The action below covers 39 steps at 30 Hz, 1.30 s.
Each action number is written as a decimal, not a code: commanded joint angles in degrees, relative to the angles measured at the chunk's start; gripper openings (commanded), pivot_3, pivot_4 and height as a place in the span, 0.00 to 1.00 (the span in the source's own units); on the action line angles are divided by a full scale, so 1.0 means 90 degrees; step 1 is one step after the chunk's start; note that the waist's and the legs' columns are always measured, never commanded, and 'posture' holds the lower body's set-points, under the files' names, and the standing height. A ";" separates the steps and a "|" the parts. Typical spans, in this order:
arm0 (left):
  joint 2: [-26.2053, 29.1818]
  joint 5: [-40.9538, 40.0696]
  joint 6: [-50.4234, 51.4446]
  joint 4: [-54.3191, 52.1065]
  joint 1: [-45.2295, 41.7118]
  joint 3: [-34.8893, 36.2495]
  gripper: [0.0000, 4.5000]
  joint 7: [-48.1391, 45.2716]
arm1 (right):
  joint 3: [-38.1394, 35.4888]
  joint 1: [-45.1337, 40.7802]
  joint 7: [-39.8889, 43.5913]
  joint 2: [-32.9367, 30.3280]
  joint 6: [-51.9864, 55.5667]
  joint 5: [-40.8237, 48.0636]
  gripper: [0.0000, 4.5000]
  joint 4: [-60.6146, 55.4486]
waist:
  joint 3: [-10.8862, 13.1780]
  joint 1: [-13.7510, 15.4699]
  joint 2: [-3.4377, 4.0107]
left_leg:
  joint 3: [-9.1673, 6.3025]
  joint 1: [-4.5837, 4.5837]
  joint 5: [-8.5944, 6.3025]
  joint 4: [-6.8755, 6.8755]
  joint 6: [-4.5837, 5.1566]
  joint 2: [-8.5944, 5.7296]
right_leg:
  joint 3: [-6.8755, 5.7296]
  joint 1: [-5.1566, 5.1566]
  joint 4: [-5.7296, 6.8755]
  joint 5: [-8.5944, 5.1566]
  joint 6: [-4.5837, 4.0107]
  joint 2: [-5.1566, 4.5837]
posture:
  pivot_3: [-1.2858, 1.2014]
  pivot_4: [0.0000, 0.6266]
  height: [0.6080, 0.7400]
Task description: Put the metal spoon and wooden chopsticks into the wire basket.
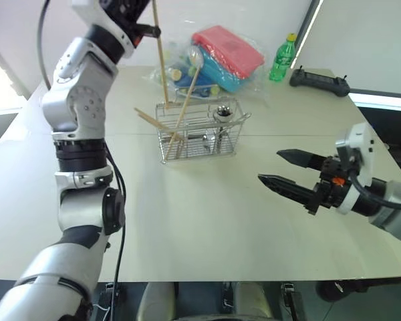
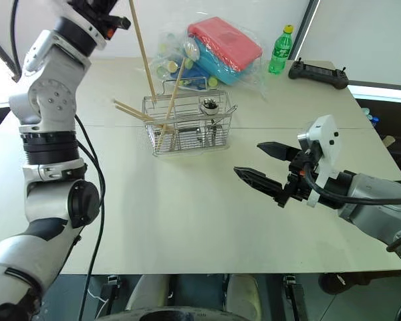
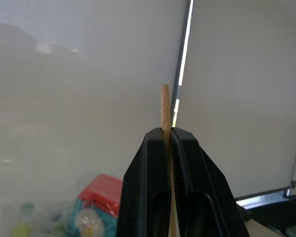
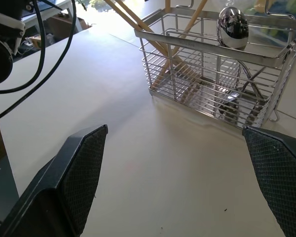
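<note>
Toward the bench's [image 1: 187,221] far edge stands the wire basket [image 1: 200,130], holding the metal spoon [image 1: 222,114] upright and several wooden chopsticks [image 1: 180,114] leaning inside. Above it, the left gripper [image 3: 168,136] is clamped on one chopstick [image 1: 160,57], its lower end at the basket. Near the bench's right edge, the right gripper [image 1: 284,170] hovers with jaws wide apart, empty.

My left arm is raised high and bent, its jaws [image 3: 168,148] clamped tight on 1 wooden chopstick [image 1: 160,57] that hangs nearly upright. My right arm reaches in low from the side, its jaws [image 1: 281,168] spread wide, pointing across the surface [image 1: 207,221], holding nothing.
</note>
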 commanded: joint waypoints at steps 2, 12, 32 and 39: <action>-0.0031 -0.0186 0.0104 -0.0418 0.0053 -0.0035 0.34 0.0012 | -0.0186 0.0004 -0.0042 0.0012 -0.0209 0.0057 1.00 -0.0146 | 0.0000 -0.0009 0.0000 | 0.0000 0.0001 0.0000 0.0001 0.0000 0.0000 | 0.0000 0.0000 0.0000 0.0000 -0.0001 0.0000 | 0.52 0.24 0.53; 0.0078 -0.0450 0.0503 -0.0768 0.0178 0.0059 0.98 0.0093 | -0.0111 -0.0107 0.0077 -0.0041 -0.0259 -0.0036 1.00 0.0026 | 0.0000 -0.0001 0.0001 | 0.0000 0.0002 -0.0001 -0.0001 0.0002 0.0000 | 0.0000 0.0000 0.0000 0.0001 -0.0002 0.0001 | 0.52 0.24 0.53; 0.1942 -0.1690 0.2177 -0.0159 -0.1137 0.0143 0.98 -0.1866 | -0.0138 -0.0652 0.1101 -0.0497 -0.0446 -0.1054 1.00 0.0958 | 0.0004 -0.0045 0.0020 | 0.0003 0.0005 -0.0002 -0.0006 0.0003 0.0000 | 0.0000 -0.0004 -0.0001 0.0000 -0.0002 0.0002 | 0.52 0.24 0.53; 0.5018 -0.0580 0.1156 -0.0234 0.0377 -0.1302 0.98 -0.6248 | -0.0315 -0.0840 0.1909 -0.0821 -0.0664 -0.1793 1.00 0.1663 | 0.0001 -0.0045 0.0068 | 0.0015 0.0008 -0.0002 -0.0017 0.0003 0.0002 | 0.0003 -0.0020 0.0003 -0.0013 -0.0026 0.0003 | 0.52 0.24 0.53</action>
